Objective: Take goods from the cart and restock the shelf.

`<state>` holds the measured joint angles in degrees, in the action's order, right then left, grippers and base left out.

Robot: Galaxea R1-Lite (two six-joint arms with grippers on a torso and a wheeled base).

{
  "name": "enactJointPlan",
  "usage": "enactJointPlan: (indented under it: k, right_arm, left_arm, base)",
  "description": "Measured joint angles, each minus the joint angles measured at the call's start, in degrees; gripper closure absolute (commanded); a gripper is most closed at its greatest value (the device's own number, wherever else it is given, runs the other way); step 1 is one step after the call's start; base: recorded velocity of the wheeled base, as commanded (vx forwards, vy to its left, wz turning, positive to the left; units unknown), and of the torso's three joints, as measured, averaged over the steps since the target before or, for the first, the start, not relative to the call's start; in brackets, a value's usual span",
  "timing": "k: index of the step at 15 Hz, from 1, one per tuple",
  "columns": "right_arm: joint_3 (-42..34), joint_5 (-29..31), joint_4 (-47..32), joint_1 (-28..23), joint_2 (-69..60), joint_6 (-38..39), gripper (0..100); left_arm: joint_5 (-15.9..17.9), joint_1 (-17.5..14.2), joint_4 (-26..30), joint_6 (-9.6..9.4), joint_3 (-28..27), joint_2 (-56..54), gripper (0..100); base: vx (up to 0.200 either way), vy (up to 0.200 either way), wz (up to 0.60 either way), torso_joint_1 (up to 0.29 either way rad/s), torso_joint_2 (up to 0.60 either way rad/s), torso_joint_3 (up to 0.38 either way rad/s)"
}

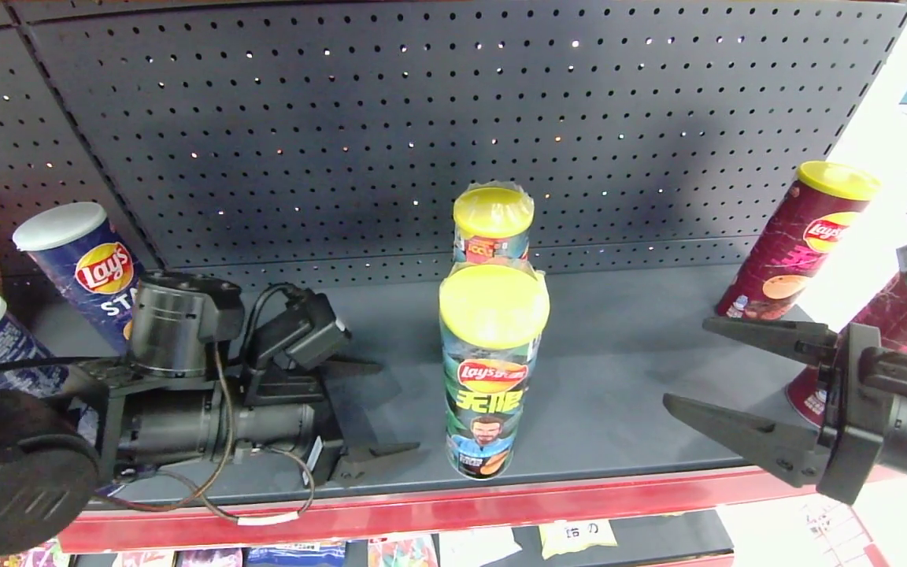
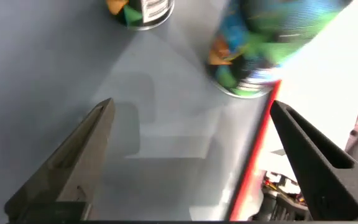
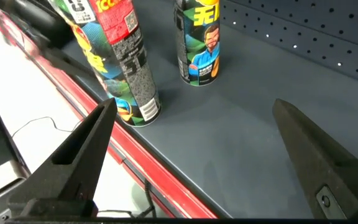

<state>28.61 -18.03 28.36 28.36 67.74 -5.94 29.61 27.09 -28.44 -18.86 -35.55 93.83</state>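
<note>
**Both my grippers are hovering spread over the shelf**

At the far left, two blue chip cans (image 1: 79, 260) are standing upright. Just beside them my left gripper (image 1: 398, 408) is lying low over the grey shelf (image 1: 627, 370), its fingers spread and gripping nothing. It is pointing at the front green can (image 1: 489, 378), near it but apart. That yellow-lidded can is standing upright close to the red edge strip (image 1: 501, 504). The rear green can (image 1: 493, 224) is standing directly behind it, near the back panel. Farther right, my right gripper (image 1: 686, 362) is hovering wide open and empty, facing both green cans from well apart. Behind it, two maroon cans (image 1: 804, 236) are standing at the shelf's right end.
</note>
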Motion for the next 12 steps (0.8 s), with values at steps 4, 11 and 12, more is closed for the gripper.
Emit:
enactJointPlan:
  k: [4,11,12]
  right_arm:
    - [-4.5,-0.1,-0.1,0.8,-3.6,-1.6,0]
    - [-17.5,17.2,-2.4,-2.1,-23.5,-2.2,0]
    - [-17.7,20.5,-5.7,-3.5,-26.6,-2.2,0]
  left_arm:
    - [-0.4,-0.2,2.9,0.30,8.0,-14.9,0]
    - [-11.3,-3.4,40.3,10.90,12.2,-57.5,0]
    - [-14.5,-4.4,49.1,13.67,10.4,-63.8,0]
  base:
    - [0.000,0.000,0.00,0.000,0.00,0.000]
    - [0.000,0.000,0.00,0.000,0.00,0.000]
    - [0.000,0.000,0.00,0.000,0.00,0.000]
